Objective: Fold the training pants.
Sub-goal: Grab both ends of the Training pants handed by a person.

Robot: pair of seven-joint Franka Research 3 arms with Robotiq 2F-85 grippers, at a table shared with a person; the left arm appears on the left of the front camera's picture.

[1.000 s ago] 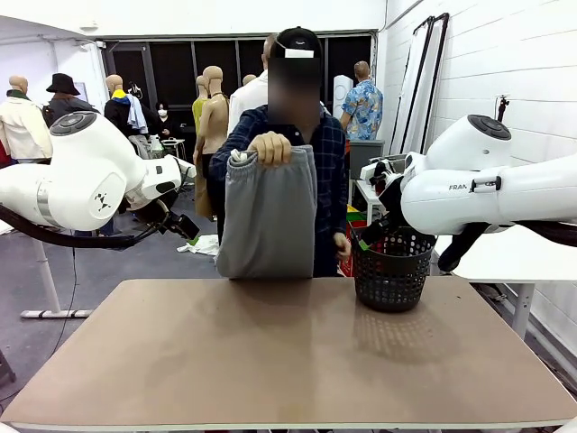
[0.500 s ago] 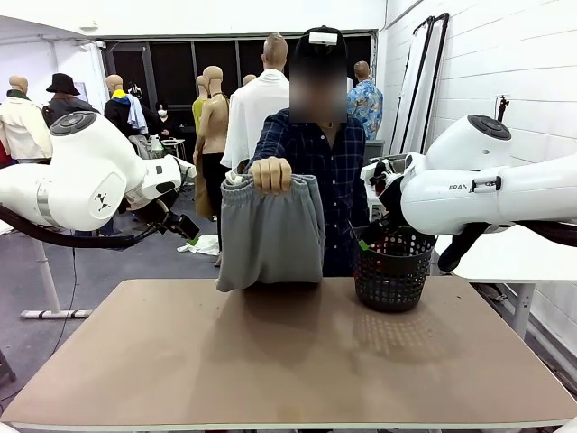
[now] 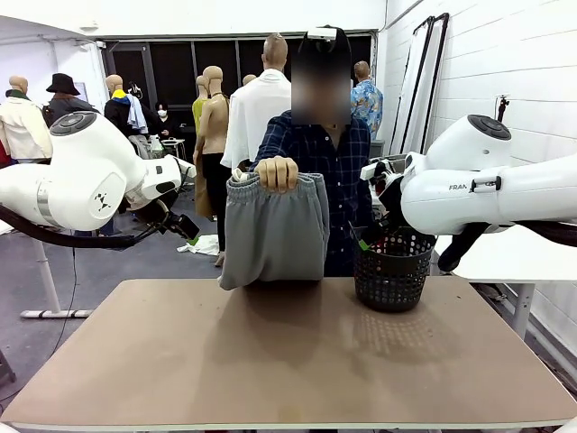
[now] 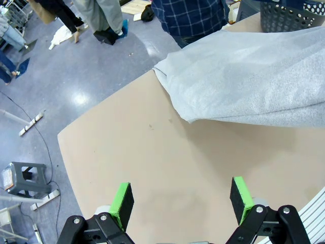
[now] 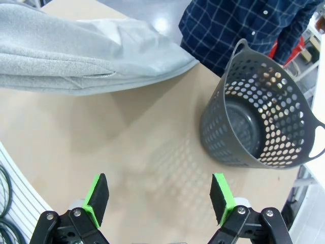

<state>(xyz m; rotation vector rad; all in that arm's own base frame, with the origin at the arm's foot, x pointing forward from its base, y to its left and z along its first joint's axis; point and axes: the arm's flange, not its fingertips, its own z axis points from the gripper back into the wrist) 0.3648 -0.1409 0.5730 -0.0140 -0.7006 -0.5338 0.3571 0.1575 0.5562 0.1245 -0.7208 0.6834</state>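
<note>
Wrist views: training pants [image 4: 244, 86] well ahead of both jaws (each released, empty)

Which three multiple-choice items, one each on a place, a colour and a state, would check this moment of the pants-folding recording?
1. Where does the basket stand?
A. On the table, toward the robot's right
B. On the floor
C. On a chair

2. What colour are the pants?
A. Blue
B. Light grey
C. Red

3. How are the left gripper and the right gripper?
A. Both shut on the pants
B. Left shut on the basket
C. Both open, holding nothing

Answers:
1 A: the front view shows the basket on the table at the picture's right.
2 B: the cloth hanging from the person's hand is light grey.
3 C: in each wrist view the jaws stand wide apart over bare table.
</note>
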